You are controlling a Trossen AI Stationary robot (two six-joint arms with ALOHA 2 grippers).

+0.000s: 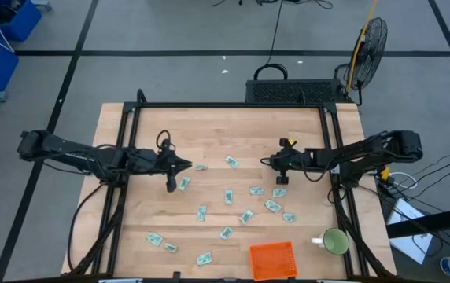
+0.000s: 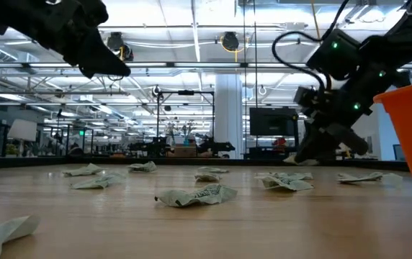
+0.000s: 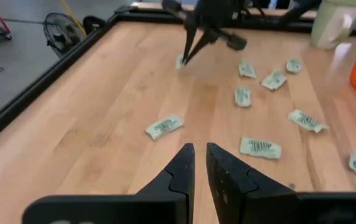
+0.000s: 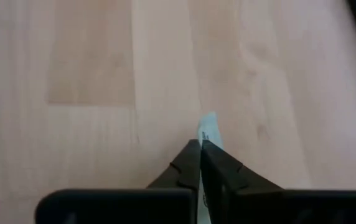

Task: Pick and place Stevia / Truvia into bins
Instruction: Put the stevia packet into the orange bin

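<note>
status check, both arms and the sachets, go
Right gripper shut on a sachet. Left gripper idle, nothing held. Orange basket clear of both.

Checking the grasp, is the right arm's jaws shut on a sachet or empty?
Shut on a sachet: in the right wrist view the right gripper pinches its pale edge between closed jaws.

The sachets carry dark print, but none of it can be read.

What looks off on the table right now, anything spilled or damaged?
Sachets lie scattered and crumpled across the table, none in the orange basket. The right gripper pinches one edge-on. Nothing looks broken.
</note>
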